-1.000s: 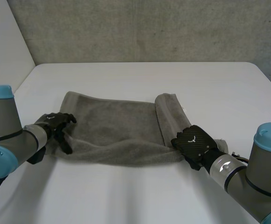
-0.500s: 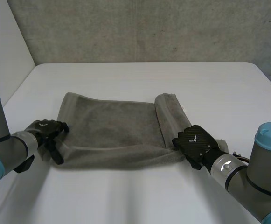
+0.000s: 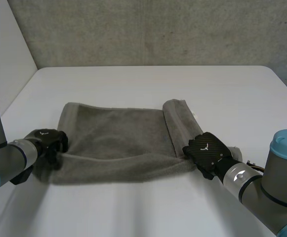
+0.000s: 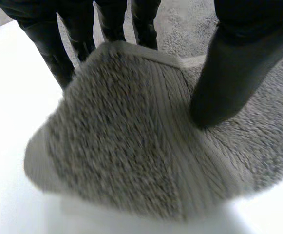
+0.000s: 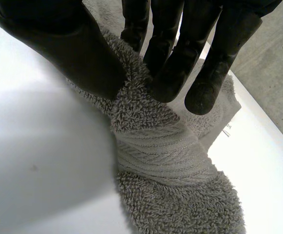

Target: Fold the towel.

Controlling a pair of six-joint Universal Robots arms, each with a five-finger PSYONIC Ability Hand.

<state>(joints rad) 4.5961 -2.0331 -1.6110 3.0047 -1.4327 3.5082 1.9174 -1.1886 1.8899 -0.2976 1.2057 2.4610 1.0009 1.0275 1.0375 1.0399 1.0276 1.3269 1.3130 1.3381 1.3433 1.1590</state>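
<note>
A grey towel (image 3: 118, 138) lies spread on the white table (image 3: 148, 84), its right end folded over in a strip (image 3: 175, 123). My left hand (image 3: 47, 140) is at the towel's near left corner. In the left wrist view that corner (image 4: 122, 146) rises between the fingers (image 4: 53, 44) and the thumb (image 4: 234, 63), which presses down on it. My right hand (image 3: 207, 152) is at the near right corner. In the right wrist view its thumb (image 5: 68, 44) and fingers (image 5: 175, 58) pinch a bunched ridge of towel (image 5: 165, 161).
A grey wall (image 3: 158, 29) runs behind the table's far edge, and a pale panel (image 3: 5, 54) stands at the left. Bare table lies beyond the towel and along the near edge between the arms.
My left hand has drawn back to the left, closed on the near left corner and pulled it outward, stretching the towel's near edge. The right hand has stayed put.
</note>
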